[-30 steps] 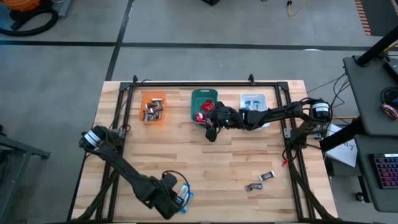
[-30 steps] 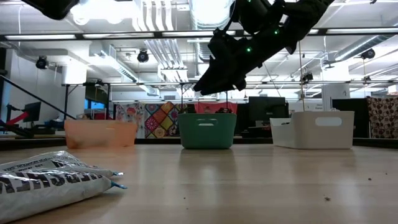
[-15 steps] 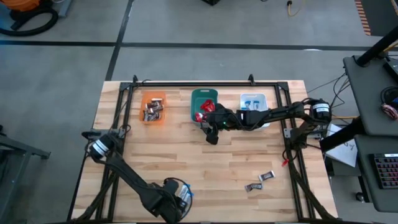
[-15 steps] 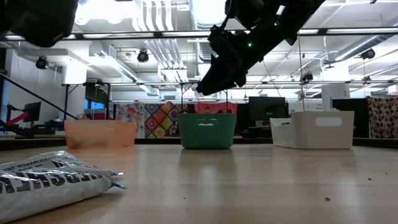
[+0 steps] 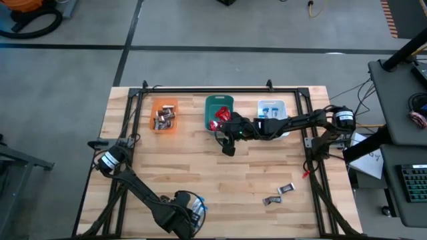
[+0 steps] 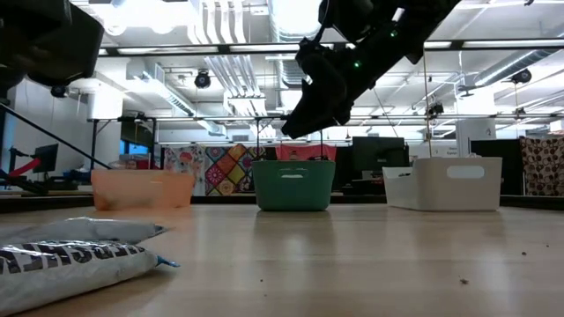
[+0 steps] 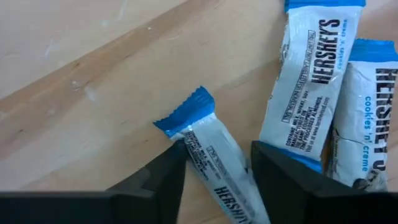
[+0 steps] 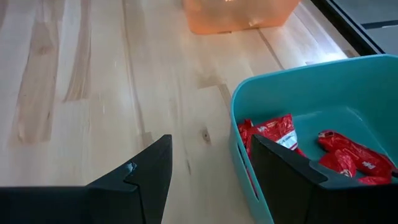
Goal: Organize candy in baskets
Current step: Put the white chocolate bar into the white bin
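Where 3 blue-and-white candy bars (image 7: 217,162) lie, left gripper (image 7: 214,165) apparently astride 1.

The desk (image 5: 173,160) lies bare across its middle. Three bins (image 5: 218,113) line the far edge; the right end effector (image 5: 228,145) hangs beside the teal one, blocking its near corner.

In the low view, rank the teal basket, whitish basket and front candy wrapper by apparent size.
1. Front candy wrapper, largest only through nearness to the camera.
2. Whitish basket.
3. Teal basket, slightly narrower than the whitish one.
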Controlling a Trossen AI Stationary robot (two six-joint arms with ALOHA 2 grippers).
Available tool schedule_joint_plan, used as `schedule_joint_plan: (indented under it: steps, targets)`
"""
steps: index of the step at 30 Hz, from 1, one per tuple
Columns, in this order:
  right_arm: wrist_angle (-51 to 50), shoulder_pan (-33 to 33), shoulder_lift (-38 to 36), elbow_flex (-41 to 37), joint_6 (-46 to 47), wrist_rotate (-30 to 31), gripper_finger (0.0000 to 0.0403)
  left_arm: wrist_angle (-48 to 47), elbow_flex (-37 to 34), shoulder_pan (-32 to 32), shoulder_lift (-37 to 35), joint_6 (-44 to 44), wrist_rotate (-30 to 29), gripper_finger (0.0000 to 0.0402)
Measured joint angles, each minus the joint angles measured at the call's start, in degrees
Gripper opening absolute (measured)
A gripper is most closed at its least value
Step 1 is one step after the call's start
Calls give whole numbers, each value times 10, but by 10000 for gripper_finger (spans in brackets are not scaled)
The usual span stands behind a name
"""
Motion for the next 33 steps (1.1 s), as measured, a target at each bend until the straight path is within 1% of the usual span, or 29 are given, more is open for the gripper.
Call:
schedule_joint_plan:
  steps: [8, 11, 13, 16, 18, 19, 23, 26, 28, 30, 33]
  targets:
    - [-12, 0, 0, 0, 2, -1, 208, 0, 0, 0, 0, 5, 0, 53]
    - [-15, 2, 0, 0, 7, -1, 208, 3, 0, -1, 0, 13, 0, 22]
    - [-17, 3, 0, 0, 9, -2, 208, 3, 4, -1, 0, 27, 0, 10]
    - [-20, 5, 0, 0, 10, -2, 208, -1, 21, -2, 1, 53, -1, 7]
    - [-20, 6, 0, 0, 11, -14, 208, -4, 34, -2, -3, 75, -22, 7]
    - [-20, 6, 0, 0, 11, -31, 208, -4, 43, -2, -5, 89, -36, 7]
    - [-2, 9, 0, -1, 4, -124, 208, -1, 79, -3, -28, 170, -123, 7]
    - [13, 19, -4, -1, 1, -169, 207, 10, 104, -8, -39, 270, -205, 7]
    - [17, 28, -13, -2, -8, -180, 205, 34, 117, -12, -44, 359, -260, 7]
    - [24, 38, -27, -2, -17, -182, 202, 60, 121, -14, -50, 452, -301, 7]
    - [30, 54, -52, -2, -32, -182, 197, 85, 120, -13, -59, 574, -318, 7]
